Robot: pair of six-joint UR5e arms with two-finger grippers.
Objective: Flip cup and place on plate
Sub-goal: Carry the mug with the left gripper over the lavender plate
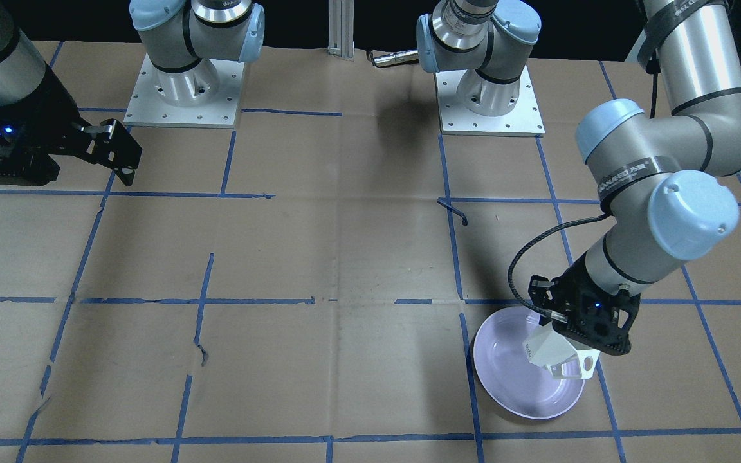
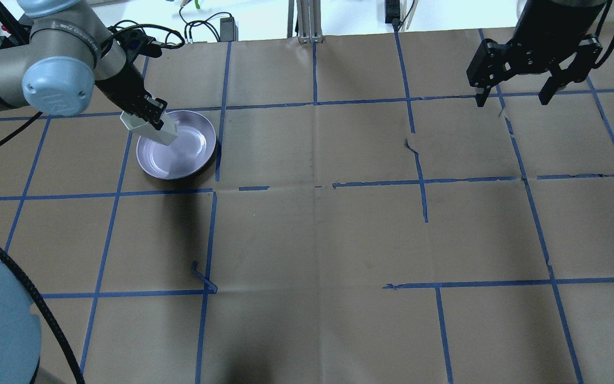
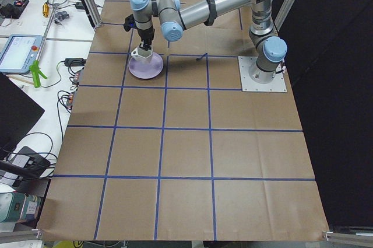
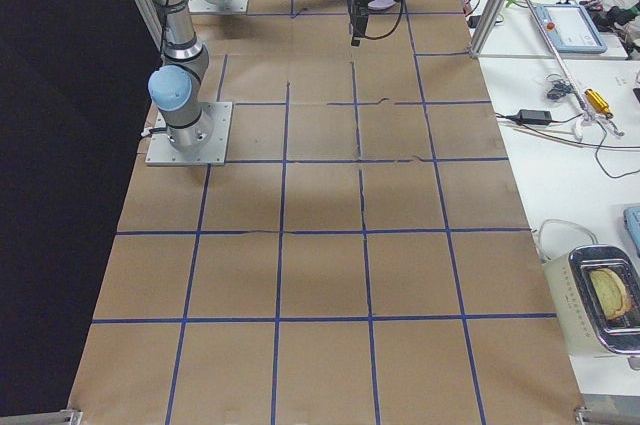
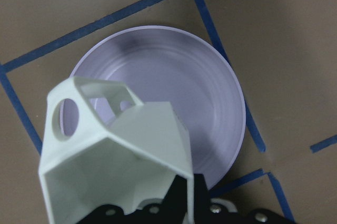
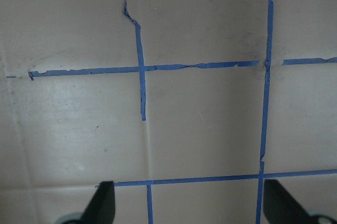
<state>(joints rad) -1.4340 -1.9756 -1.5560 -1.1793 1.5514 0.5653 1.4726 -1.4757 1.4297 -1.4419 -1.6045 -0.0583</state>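
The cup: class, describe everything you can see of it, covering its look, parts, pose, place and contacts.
The cup is small, white and matt-looking, with flat faceted walls, an angular rim and a thin angular handle pierced by openings. It hangs tilted in the left gripper, whose fingers clamp its wall near the rim. Its mouth faces the wrist camera and its narrower end points toward the pale lavender plate beneath, off the plate's centre. It does not touch the plate.

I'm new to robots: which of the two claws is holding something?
The left gripper, above the plate, grips the white cup; the right gripper hangs open and empty across the table.
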